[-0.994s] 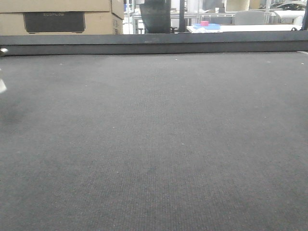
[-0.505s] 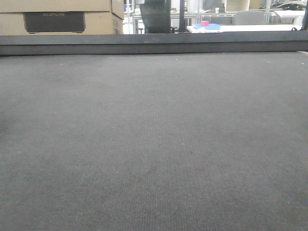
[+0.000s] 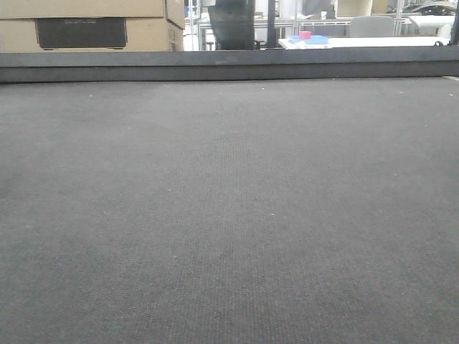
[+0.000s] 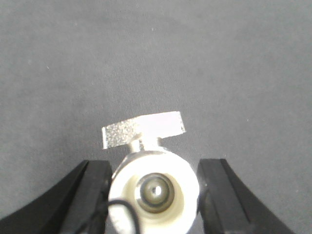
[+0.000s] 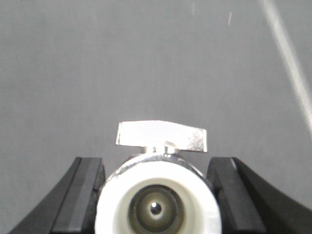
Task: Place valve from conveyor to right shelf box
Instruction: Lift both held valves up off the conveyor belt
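Observation:
In the left wrist view a valve (image 4: 154, 194) with a white round end and a silver butterfly handle (image 4: 144, 128) sits between the black fingers (image 4: 92, 190) of my left gripper (image 4: 155, 170), which is shut on it above the dark grey conveyor (image 4: 156, 58). The right wrist view shows a second, similar valve (image 5: 158, 207) with its handle (image 5: 162, 134) on top, and my right gripper (image 5: 155, 168) is shut on its body. The front view holds only the bare conveyor (image 3: 229, 201) and its dark rail (image 3: 229, 66). No gripper shows there. The right shelf box is out of view.
Beyond the rail stand stacked cardboard boxes (image 3: 86, 25) at the back left. A white table (image 3: 358, 41) with blue and pink items (image 3: 310, 37) stands at the back right. A pale line (image 5: 287, 58) crosses the belt at the right.
A pale blur and a small metal piece at the left edge of the front view one second ago have gone out of frame. The belt looks unchanged.

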{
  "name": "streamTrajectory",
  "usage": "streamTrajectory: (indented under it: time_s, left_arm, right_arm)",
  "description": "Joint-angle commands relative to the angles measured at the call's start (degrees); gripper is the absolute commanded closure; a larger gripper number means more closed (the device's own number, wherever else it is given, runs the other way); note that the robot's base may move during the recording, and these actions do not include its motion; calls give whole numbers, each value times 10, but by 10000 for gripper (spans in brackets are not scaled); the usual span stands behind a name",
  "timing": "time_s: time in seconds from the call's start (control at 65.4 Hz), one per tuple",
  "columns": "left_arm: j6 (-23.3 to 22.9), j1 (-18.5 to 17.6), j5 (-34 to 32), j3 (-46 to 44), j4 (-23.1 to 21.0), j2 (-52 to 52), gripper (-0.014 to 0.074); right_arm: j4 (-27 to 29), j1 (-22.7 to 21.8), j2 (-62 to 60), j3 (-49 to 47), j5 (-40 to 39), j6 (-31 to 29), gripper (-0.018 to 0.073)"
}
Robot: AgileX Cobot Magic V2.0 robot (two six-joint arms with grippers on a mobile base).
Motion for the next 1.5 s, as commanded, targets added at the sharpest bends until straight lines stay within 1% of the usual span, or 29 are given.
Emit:
streamTrajectory:
  time_s: [0.0, 0.199, 0.535, 1.483]
  left_arm:
    - [-6, -3, -20, -30, -3, -7, 708]
    - [-6, -3, -72, -47, 3, -7, 708]
    - [-6, -3, -115, -47, 3, -7, 708]
    - [-6, -3, -122, -47, 3, -7, 708]
  right_arm:
    - [5, -2, -10, -38, -46, -1, 713]
    - [7, -2, -10, -48, -63, -1, 713]
    - [7, -2, -10, -48, -63, -1, 713]
    - [7, -2, -10, -48, -63, -1, 713]
